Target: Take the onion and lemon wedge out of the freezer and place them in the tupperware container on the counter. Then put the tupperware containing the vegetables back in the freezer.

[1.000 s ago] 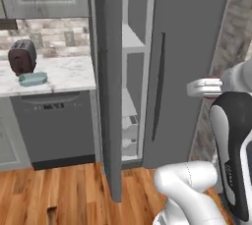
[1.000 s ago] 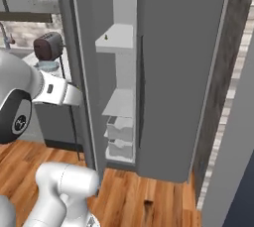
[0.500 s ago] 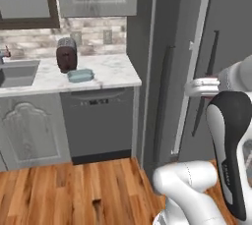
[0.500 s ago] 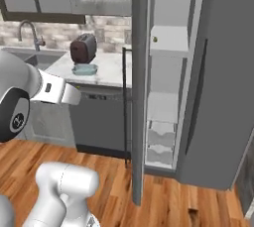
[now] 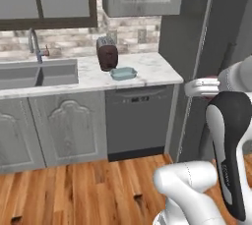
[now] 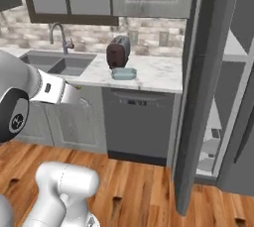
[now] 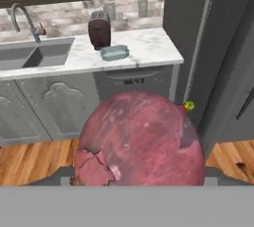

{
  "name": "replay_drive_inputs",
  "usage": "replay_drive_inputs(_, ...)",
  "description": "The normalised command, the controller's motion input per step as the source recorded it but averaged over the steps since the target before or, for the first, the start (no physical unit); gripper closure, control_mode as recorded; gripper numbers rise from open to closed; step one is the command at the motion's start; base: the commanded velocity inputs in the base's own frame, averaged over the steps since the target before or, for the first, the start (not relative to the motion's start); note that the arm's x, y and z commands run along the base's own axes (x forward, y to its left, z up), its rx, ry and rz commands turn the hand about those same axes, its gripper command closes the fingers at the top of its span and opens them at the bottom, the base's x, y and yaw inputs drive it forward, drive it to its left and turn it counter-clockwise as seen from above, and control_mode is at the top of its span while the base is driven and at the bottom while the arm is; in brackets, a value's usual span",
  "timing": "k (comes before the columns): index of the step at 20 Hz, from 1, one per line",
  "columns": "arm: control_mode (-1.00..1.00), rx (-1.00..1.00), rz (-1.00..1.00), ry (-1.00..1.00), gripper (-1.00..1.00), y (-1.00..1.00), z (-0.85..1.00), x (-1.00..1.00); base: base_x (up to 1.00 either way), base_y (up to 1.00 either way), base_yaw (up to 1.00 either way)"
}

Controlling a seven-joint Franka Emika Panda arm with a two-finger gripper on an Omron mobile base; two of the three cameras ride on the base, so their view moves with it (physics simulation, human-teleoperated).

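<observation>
The dark red-purple onion bulks large at the bottom of the hand view, with my gripper shut on it and its fingertips hidden behind it. The onion's tiny yellow-green stem tip shows at its upper right edge. My hand hangs in front of the counter. The pale teal tupperware container sits on the white marble counter, well ahead of the gripper. The freezer stands open at the right.
A dark red toaster stands just behind the container. A sink with a faucet lies at the left. A dishwasher front is below the counter. The open freezer door juts out on the right.
The whole view has swung from the open freezer to the counter, so the base has moved. The container and toaster now sit near the middle. The onion stays in the gripper.
</observation>
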Motion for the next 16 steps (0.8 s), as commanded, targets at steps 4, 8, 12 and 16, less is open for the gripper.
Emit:
replay_drive_inputs(4,1.0,0.0,0.0,0.0,1.0,0.0,0.0,0.0,0.58,0.99,-0.01)
replay_drive_inputs(8,1.0,0.0,0.0,0.0,1.0,0.0,0.0,0.0,0.97,0.54,-0.07)
replay_drive_inputs(12,1.0,0.0,0.0,0.0,1.0,0.0,0.0,0.0,1.0,0.08,-0.07)
replay_drive_inputs(16,1.0,0.0,0.0,0.0,1.0,0.0,0.0,0.0,1.0,-0.02,-0.08)
